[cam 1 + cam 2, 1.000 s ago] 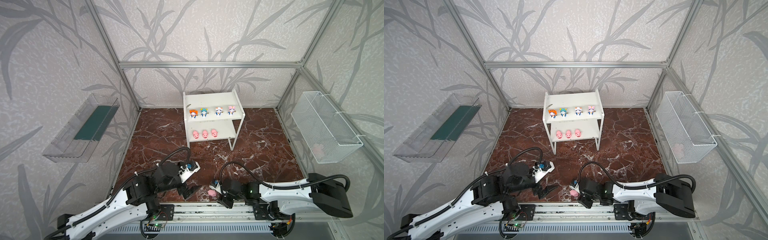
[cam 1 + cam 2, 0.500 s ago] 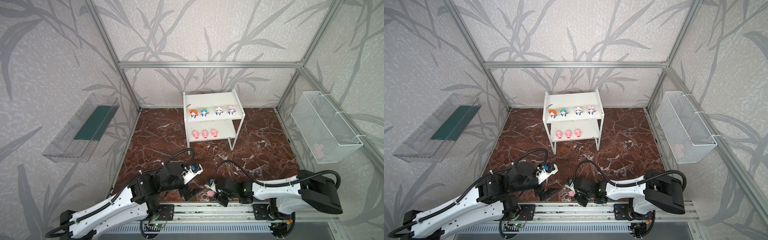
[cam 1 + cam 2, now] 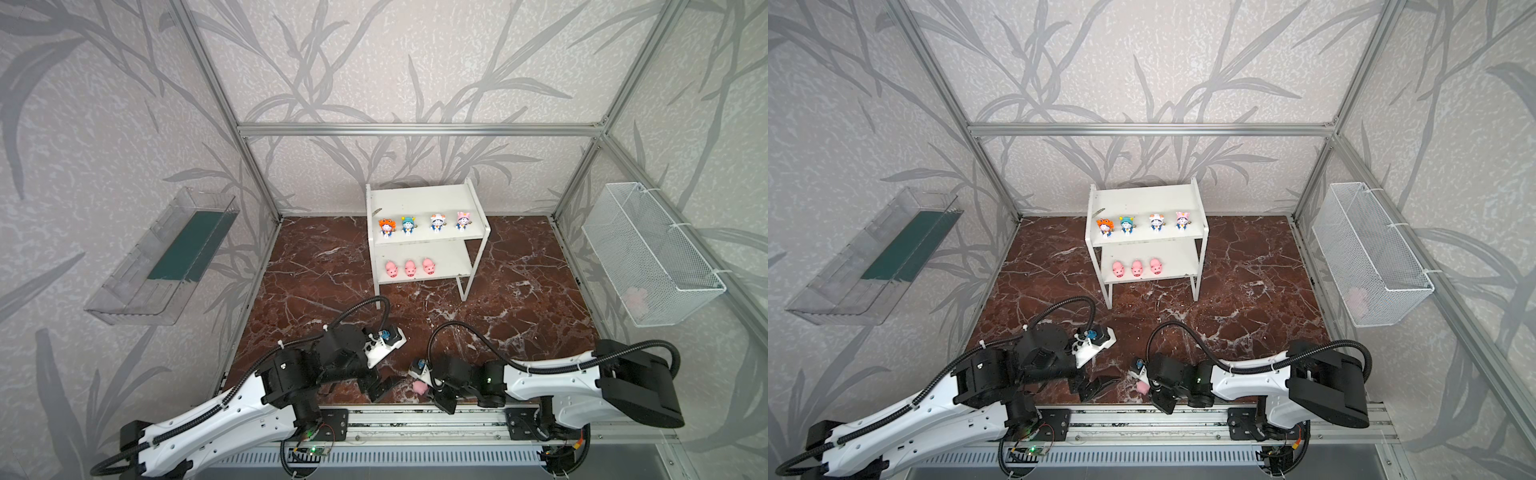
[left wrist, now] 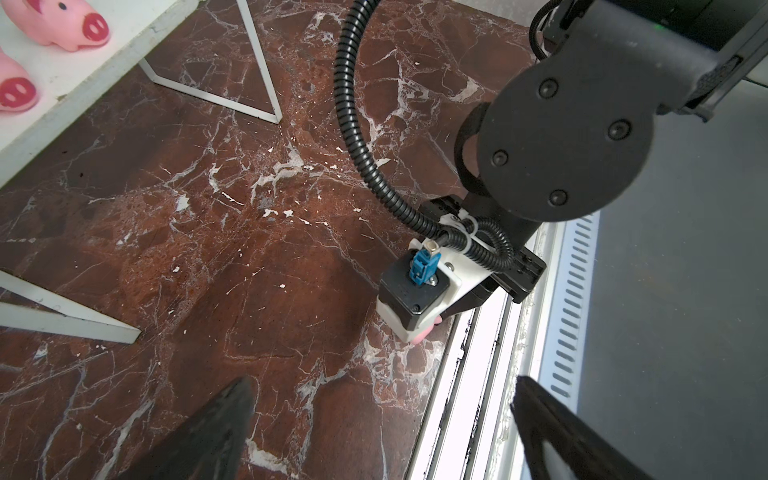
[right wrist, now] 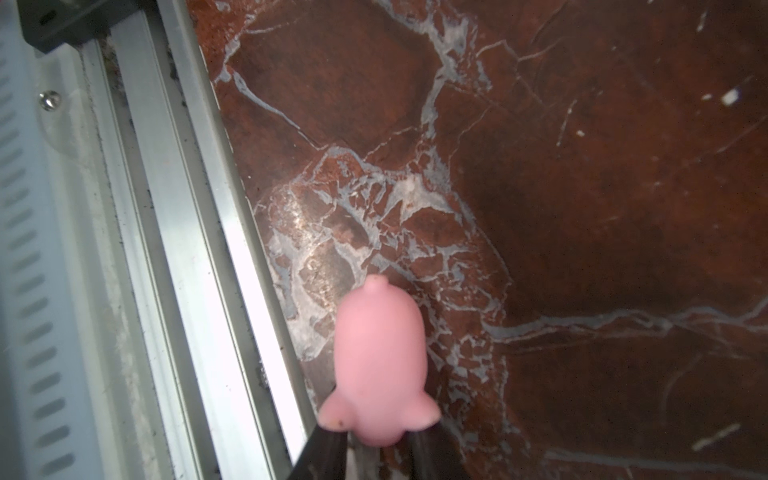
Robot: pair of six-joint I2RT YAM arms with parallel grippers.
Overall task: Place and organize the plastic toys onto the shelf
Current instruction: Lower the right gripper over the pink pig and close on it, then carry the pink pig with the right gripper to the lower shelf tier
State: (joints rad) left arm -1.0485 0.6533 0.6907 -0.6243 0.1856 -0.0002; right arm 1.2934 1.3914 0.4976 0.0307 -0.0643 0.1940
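Observation:
The white shelf (image 3: 424, 199) (image 3: 1142, 199) stands at the back of the marble floor. Several white-and-blue figurines (image 3: 422, 223) (image 3: 1141, 223) line its upper board and three pink pigs (image 3: 409, 268) (image 3: 1136, 268) its lower one. At the front edge my right gripper (image 3: 430, 390) (image 3: 1152, 390) (image 5: 376, 444) is shut on the head of another pink pig (image 3: 420, 387) (image 3: 1143, 387) (image 5: 380, 361), tail pointing away. My left gripper (image 3: 380, 386) (image 3: 1096, 386) (image 4: 380, 395) hovers open and empty just left of it.
A clear tray with a green base (image 3: 166, 257) hangs on the left wall. On the right wall hangs a wire mesh basket (image 3: 648, 253) with something pale pink inside. An aluminium rail (image 3: 415, 415) (image 5: 187, 249) borders the floor right beside the held pig.
My right arm has edged left along the front rail and its jaws have closed on the pink pig. My left arm has shifted slightly forward, still open.

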